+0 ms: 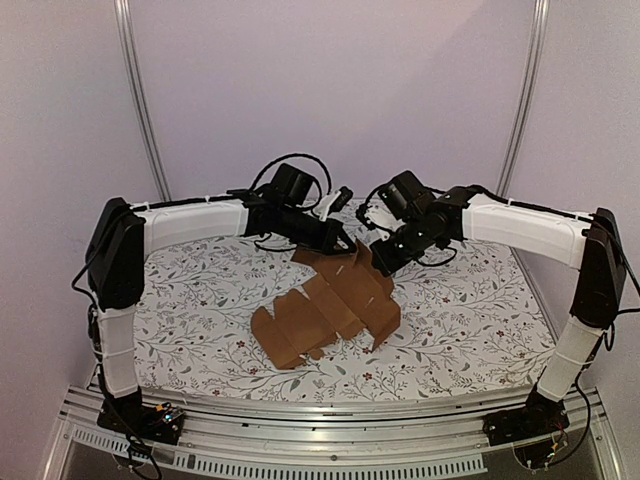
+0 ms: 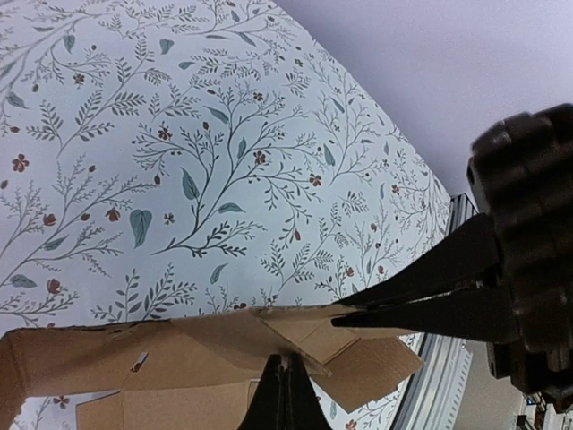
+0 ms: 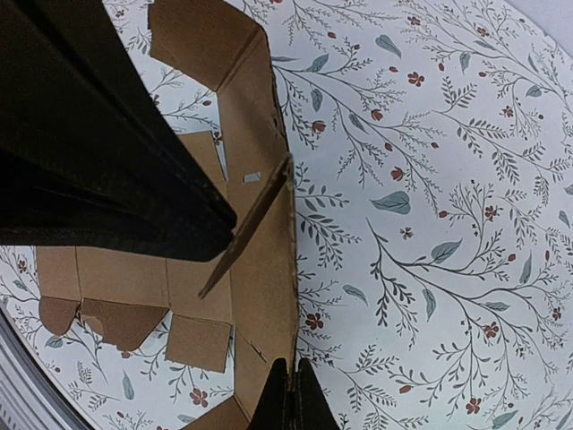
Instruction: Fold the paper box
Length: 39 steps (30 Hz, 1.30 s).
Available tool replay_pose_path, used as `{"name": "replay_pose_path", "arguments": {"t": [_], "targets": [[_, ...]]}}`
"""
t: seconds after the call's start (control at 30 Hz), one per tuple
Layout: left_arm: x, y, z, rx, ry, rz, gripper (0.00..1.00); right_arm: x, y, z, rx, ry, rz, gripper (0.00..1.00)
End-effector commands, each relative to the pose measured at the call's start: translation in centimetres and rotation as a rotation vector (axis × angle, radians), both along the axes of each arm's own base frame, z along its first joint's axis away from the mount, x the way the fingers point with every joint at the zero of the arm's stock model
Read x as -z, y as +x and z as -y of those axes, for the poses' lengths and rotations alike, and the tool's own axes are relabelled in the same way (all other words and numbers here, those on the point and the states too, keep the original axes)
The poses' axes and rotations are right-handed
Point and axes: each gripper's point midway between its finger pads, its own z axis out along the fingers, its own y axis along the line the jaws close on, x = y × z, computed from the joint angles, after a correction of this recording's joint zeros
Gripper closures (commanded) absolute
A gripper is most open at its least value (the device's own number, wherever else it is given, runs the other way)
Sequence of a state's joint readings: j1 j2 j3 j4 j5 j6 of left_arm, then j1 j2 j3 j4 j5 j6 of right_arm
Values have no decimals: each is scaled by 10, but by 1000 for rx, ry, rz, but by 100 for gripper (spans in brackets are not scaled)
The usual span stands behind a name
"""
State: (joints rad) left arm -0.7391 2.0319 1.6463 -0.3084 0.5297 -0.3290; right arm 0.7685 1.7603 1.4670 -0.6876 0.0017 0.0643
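Brown paper box lies mostly flat, left tool and right tool each clenched on its raised far flap.

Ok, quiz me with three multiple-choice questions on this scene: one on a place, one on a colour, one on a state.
1. Where do the left tool and right tool meet the paper box? A: its far side. B: its near side. C: nowhere.
2. Its colour? A: white. B: brown. C: blue.
3. Its state? A: closed cube. B: crumpled ball. C: partly folded sheet.
Answers: A, both tips pinch far flaps; B, plain brown cardboard; C, some panels stand up, others lie flat.
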Motion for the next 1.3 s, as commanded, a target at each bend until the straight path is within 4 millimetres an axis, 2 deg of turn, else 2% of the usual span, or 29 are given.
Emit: {"name": "replay_pose_path", "arguments": {"t": [0.0,0.27,0.53,0.77,0.93,1.13,1.27], "targets": [[6,-8,21,38,-15,-14,100,-3,-2,-9,1,15,11,100],[10,0,28,4,-3,7,100,-7,-8,-6,7,24,11,100],[-1,1,-2,-54,103,103,100,-2,-5,8,35,-35,43,100],[22,2,-39,-127,262,121,100,8,-4,14,40,-53,23,100],[43,9,-65,-200,367,126,100,20,-6,13,37,-29,-34,100],[72,13,-83,-254,460,105,100,35,-6,17,60,-45,-71,100],[89,17,-92,-278,516,100,100,37,-7,18,64,-47,-77,100]]}}
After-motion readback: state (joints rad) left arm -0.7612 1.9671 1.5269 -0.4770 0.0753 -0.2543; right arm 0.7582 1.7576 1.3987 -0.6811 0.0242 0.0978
